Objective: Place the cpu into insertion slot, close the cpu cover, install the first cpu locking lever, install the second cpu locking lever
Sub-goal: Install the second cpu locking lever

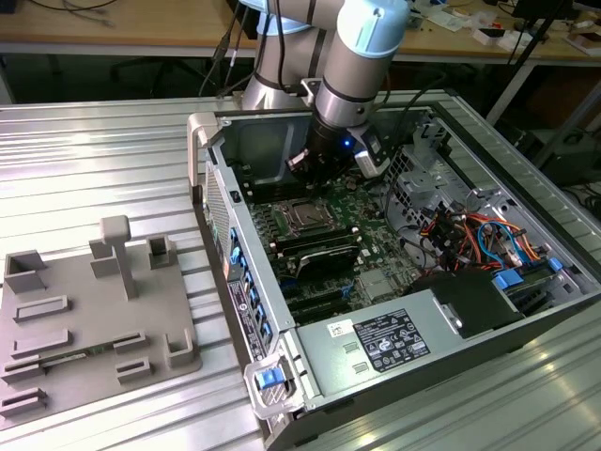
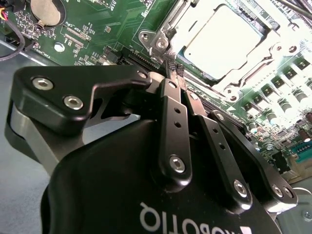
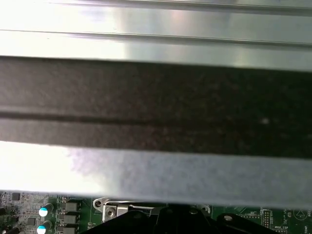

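We see the gripper (image 2: 174, 68) with its two fingers (image 2: 171, 119) drawn together and nothing visible between them, its tips just beside a corner of the insertion slot (image 2: 155, 43). The cpu (image 2: 219, 41) lies in that slot with the cpu cover (image 2: 176, 25) down around it; whether either lever is latched we cannot tell. We judge the main risk to be a sideways slip: the tips could scrape the motherboard (image 2: 112, 29) or jolt the cover and shift the chip. We count one cpu, one slot, one cover, one gripper and one open computer case (image 1: 218, 202).
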Controlling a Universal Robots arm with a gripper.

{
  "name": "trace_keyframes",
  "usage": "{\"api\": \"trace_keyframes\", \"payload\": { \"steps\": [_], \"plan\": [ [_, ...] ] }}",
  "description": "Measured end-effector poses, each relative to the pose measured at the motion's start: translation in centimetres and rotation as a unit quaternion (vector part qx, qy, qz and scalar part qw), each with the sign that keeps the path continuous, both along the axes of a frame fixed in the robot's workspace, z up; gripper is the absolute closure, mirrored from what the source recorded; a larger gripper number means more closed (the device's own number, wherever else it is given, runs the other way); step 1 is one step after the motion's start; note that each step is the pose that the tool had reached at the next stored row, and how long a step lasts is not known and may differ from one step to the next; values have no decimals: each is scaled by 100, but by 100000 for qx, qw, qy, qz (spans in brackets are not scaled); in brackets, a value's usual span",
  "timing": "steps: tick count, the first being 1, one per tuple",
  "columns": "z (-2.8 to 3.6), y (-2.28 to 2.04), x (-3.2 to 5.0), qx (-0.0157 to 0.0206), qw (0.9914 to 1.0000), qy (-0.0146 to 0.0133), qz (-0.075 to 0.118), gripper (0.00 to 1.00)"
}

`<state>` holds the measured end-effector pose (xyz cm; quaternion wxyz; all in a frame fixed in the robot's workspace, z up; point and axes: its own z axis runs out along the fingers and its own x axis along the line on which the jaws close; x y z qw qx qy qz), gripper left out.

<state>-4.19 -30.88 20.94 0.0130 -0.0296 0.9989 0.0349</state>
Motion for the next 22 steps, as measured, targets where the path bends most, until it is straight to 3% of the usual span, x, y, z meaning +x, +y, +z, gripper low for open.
{"api": "trace_keyframes", "payload": {
  "steps": [6,13,22],
  "plan": [
    [15,-27,0,211,100000,-4,-4,89],
    [15,-30,0,215,100000,-1,-9,89],
    [16,-66,1,239,100000,2,-6,89]
  ]
}}
